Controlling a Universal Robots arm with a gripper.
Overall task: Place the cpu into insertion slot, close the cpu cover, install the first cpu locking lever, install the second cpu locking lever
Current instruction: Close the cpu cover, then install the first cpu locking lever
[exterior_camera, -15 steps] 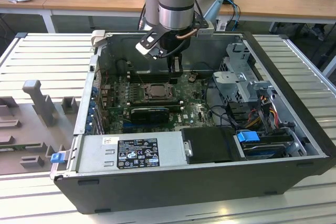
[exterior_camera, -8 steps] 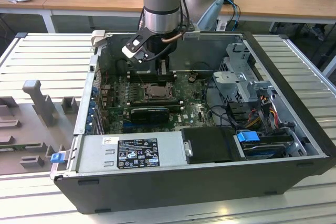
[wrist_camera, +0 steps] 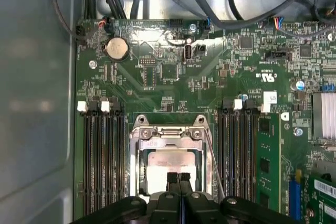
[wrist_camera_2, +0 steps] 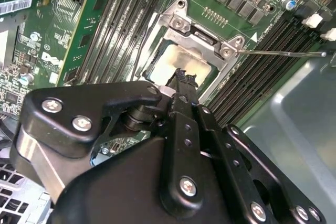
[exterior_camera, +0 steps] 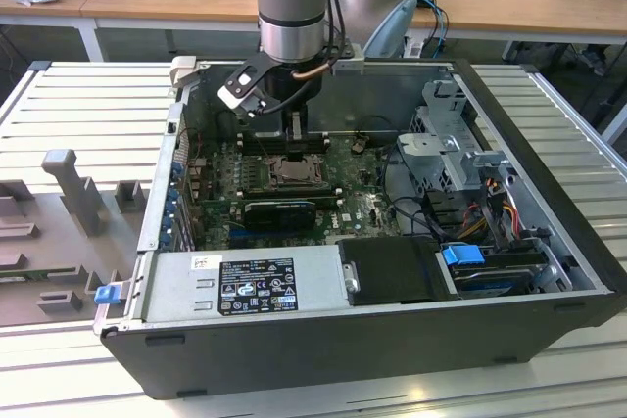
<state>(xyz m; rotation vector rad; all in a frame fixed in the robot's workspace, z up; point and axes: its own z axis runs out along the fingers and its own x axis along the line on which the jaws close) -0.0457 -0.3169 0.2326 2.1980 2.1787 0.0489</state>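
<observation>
The cpu (wrist_camera: 168,162) lies in the insertion slot (exterior_camera: 292,171), its silver top showing through the window of the cpu cover (wrist_camera: 169,134). The cover lies flat over it. My gripper (wrist_camera: 178,178) is shut, its two black fingertips pressed together with nothing between them, right over one edge of the cpu's top (wrist_camera_2: 181,59). A thin wire locking lever (wrist_camera_2: 283,53) sticks out sideways from the cover's hinge corner; in the first wrist view the lever (wrist_camera: 214,163) runs along one side of the socket. In the exterior view the gripper (exterior_camera: 294,136) hangs just above the socket.
Long black memory slots (wrist_camera: 105,156) flank the socket on both sides. A black expansion card (exterior_camera: 281,210) lies in front of it, the power supply (exterior_camera: 245,286) along the case front, and a drive cage (exterior_camera: 451,144) with cables at the exterior view's right.
</observation>
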